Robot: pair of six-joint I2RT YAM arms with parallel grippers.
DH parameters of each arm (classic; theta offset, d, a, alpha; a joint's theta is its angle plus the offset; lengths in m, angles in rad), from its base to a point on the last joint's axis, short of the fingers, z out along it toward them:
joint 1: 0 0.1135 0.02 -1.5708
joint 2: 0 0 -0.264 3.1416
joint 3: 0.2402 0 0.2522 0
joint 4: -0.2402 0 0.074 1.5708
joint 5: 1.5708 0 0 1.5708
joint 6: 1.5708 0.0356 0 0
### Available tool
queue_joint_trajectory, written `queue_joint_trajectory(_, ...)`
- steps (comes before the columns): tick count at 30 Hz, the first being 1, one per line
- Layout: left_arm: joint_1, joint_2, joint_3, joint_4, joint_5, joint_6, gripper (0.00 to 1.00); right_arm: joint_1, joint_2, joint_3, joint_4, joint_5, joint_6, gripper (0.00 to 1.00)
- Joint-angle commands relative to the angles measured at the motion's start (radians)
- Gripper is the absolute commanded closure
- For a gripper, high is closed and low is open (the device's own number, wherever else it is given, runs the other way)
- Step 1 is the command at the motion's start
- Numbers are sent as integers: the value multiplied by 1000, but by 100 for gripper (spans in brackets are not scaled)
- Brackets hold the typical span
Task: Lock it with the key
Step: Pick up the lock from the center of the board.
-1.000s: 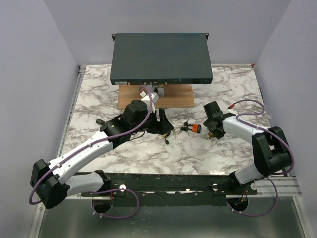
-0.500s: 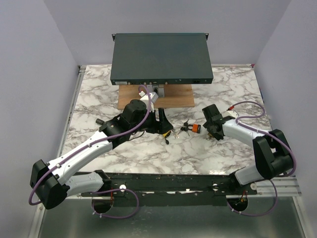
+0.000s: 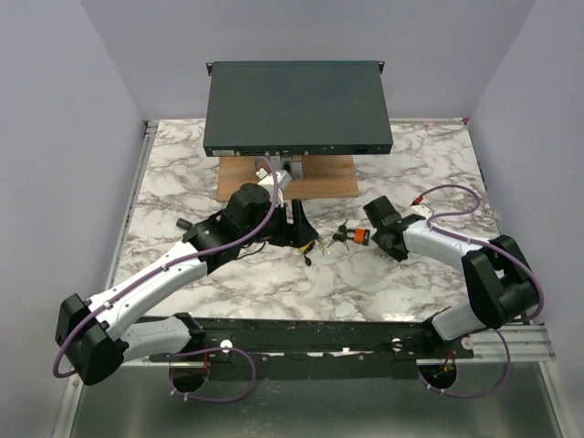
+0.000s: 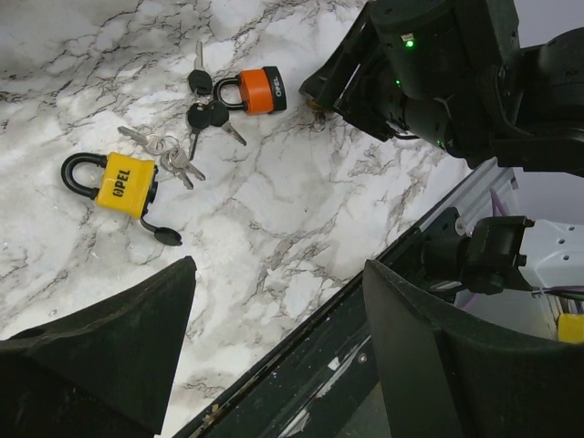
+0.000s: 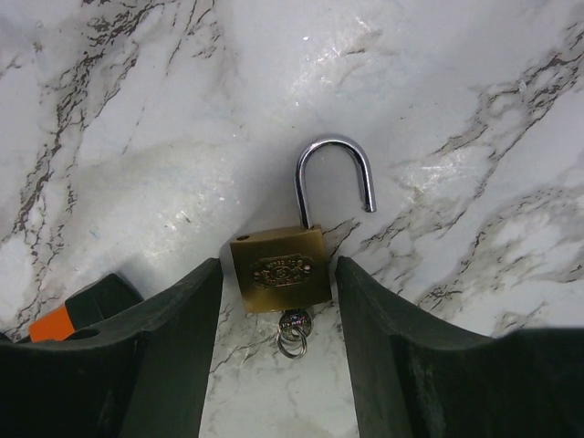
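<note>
**Right wrist view: right gripper [image 5: 278, 263] spread over the brass lock [image 5: 278, 274], lock not yet taken**

The two fingers stand wide apart on either side of the brass lock. They touch neither it nor anything else, and they hold nothing. The lock lies flat with its shackle swung open. The orange lock's body peeks in at the lower left of that view, just beside one finger.

From above, the orange lock lies on the table [image 3: 182, 164] a little right of the midline between the left and right edges. It is somewhat nearer the near edge than the far one, on a bunch with dark keys [image 4: 203, 108]. From the left wrist its orange part is plainly a small lock body.

The left gripper [image 4: 278, 274] hangs wide open and empty over bare marble, with the yellow lock [image 4: 123, 182] nearby.

I'd judge this the reach stage, since nothing is gripped and the lock is not closed. The next move calls for closing the right gripper on the brass lock. That is a low, careful pinch on a thick lock body lying flat between the fingers.

All the small things sit well apart from every edge. The board [image 3: 328, 178] and black box [image 3: 297, 105] fill the far middle, and the marble toward the near and right edges is open. The tight spot is between the two grippers, which are near each other with the bunch between them.
</note>
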Motion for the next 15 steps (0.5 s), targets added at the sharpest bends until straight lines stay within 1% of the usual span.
queue_joint_trajectory(1, 3, 1, 29, -2, 25, -10, 28, 9, 97, -3, -152, -37, 45, 46)
queue_joint_trajectory(4, 4, -2, 33, -10, 22, -6, 28, 9, 126, 9, -162, -24, 45, 58)
queue_joint_trajectory(5, 3, -4, 33, -13, 18, -4, 28, 9, 130, 6, -159, -23, 44, 64)
queue_joint_trajectory(6, 4, -6, 33, -15, 16, -1, 28, 9, 130, 2, -153, -25, 41, 68)
queue_joint_trajectory(11, 15, -6, 40, -21, 26, 2, 28, 9, 76, 23, -159, -28, -25, 92)
queue_joint_trajectory(13, 23, -5, 51, -28, 40, 13, 28, 10, 19, 57, -179, -29, -81, 97)
queue_joint_trajectory(15, 28, -8, 72, -41, 52, 39, 28, 10, -53, 102, -176, -72, -168, 99)
